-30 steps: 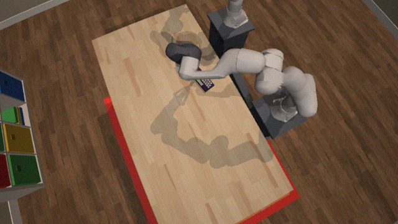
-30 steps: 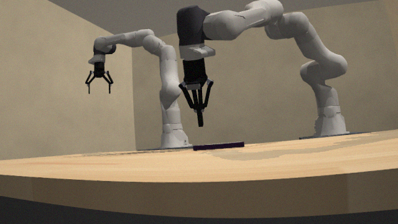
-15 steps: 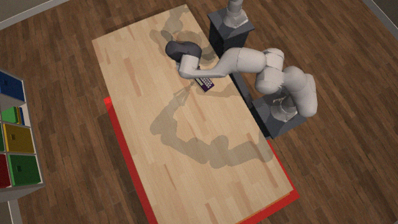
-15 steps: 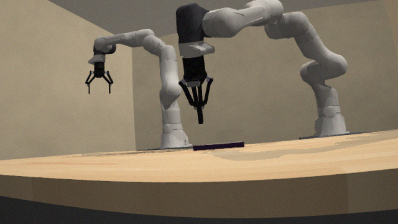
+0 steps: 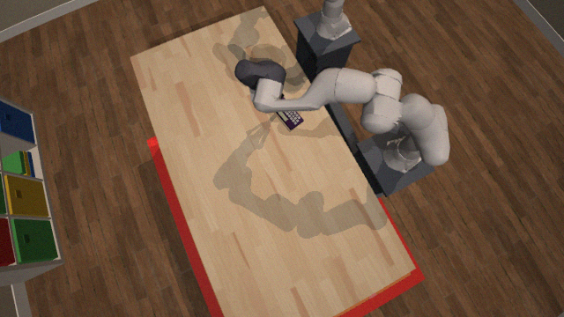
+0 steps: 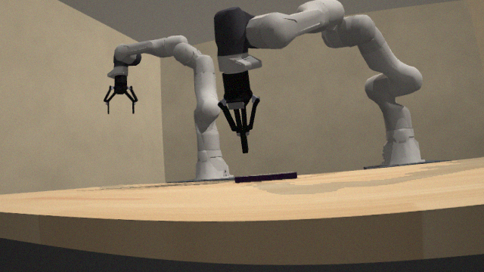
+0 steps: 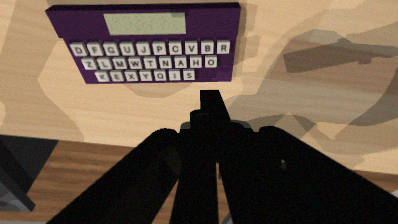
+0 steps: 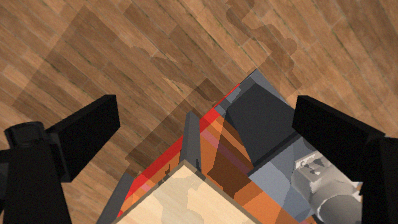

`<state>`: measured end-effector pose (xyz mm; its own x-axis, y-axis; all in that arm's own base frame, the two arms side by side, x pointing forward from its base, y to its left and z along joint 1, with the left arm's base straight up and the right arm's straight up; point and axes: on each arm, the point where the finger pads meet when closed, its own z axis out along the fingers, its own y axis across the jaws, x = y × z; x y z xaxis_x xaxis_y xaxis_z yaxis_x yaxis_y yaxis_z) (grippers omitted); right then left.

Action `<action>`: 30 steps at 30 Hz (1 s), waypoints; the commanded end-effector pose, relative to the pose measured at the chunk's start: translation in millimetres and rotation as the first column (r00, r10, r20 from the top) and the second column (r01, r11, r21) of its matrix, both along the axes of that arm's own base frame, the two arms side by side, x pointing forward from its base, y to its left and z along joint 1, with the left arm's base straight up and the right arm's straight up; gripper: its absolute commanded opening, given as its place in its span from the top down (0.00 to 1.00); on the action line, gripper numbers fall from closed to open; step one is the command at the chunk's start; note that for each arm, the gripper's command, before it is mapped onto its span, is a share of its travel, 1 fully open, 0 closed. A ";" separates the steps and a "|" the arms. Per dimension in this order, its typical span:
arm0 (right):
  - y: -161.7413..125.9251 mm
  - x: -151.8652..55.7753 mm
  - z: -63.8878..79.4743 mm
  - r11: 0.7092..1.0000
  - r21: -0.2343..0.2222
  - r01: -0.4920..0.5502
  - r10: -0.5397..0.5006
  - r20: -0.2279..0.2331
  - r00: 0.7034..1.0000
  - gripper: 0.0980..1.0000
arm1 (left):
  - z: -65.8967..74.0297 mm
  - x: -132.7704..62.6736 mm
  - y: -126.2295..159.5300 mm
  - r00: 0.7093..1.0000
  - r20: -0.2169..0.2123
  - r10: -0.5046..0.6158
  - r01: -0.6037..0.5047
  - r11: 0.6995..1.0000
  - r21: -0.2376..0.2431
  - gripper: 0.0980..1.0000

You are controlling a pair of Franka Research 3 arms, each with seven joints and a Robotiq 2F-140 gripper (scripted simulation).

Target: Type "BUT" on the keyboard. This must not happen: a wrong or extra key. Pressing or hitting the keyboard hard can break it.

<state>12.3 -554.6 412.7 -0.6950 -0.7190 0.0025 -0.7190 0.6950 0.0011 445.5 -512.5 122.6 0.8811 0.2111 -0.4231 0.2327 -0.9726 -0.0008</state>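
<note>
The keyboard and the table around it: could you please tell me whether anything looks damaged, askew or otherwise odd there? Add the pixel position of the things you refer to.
Nothing stands out as damaged or spilled. The purple keyboard (image 5: 292,124) (image 6: 266,177) (image 7: 210,31) lies flat on the table (image 5: 247,185) (image 6: 212,205) (image 7: 30,112), its visible keys seated in rows.
</note>
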 end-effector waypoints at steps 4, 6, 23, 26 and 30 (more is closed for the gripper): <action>0.2 -0.9 0.3 1.000 0.001 -0.004 0.004 0.002 1.000 0.00 | -17.6 0.6 -0.9 1.000 0.001 0.004 -0.004 1.000 -0.001 1.00; 0.2 -0.9 0.3 1.000 0.001 -0.004 0.004 0.002 1.000 0.00 | -25.4 0.6 -0.9 1.000 0.001 0.004 -0.004 1.000 -0.001 1.00; 0.2 -0.9 0.3 1.000 0.001 -0.004 0.004 0.002 1.000 0.00 | -61.3 0.6 -0.9 1.000 0.001 0.004 -0.004 1.000 -0.001 1.00; 0.2 -0.9 0.3 1.000 0.001 -0.004 0.004 0.002 1.000 0.00 | -61.7 0.6 -0.9 1.000 0.001 0.004 -0.004 1.000 -0.001 1.00; 0.2 -0.9 0.3 1.000 0.001 -0.004 0.004 0.002 1.000 0.00 | -60.1 -1.0 -0.2 1.000 -0.005 0.010 -0.010 1.000 0.004 1.00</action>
